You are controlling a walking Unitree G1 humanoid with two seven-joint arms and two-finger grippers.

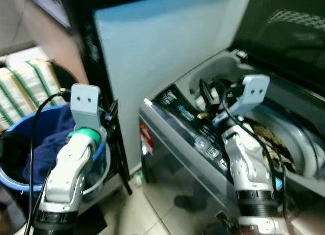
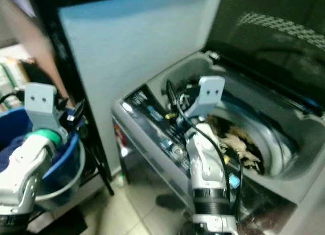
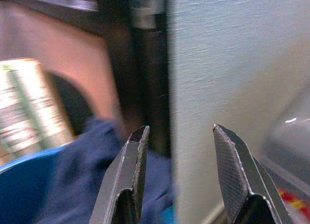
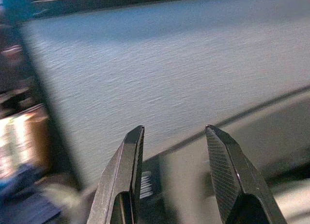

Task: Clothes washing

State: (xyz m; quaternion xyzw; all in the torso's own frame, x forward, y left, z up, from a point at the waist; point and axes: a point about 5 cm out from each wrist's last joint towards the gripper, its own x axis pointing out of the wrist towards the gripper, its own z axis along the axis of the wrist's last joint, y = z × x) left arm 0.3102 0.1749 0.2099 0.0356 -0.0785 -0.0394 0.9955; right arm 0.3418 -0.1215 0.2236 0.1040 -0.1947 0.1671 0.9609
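Washer (image 1: 167, 159) on the right, lid up so the drum (image 2: 277, 143) is reachable; some laundry (image 2: 238, 143) already lies inside. Blue basket (image 1: 10, 181) on the left holds dark blue clothes (image 1: 48, 141), near for loading. Left end effector (image 3: 179, 156) hovers over the basket, fingers apart, empty. Right end effector (image 4: 172, 161) above the washer's far-left rim, also spread, holding nothing.

1. The washing machine (image 1: 203, 159) has its lid (image 2: 274, 37) raised, so the drum (image 2: 274, 143) is reachable from above; clothes (image 2: 236, 143) lie inside.
2. The pale wall (image 1: 152, 67) stands close behind both arms.
3. The black rack post (image 1: 94, 67) stands between the blue basket (image 1: 15, 181) and the washing machine.
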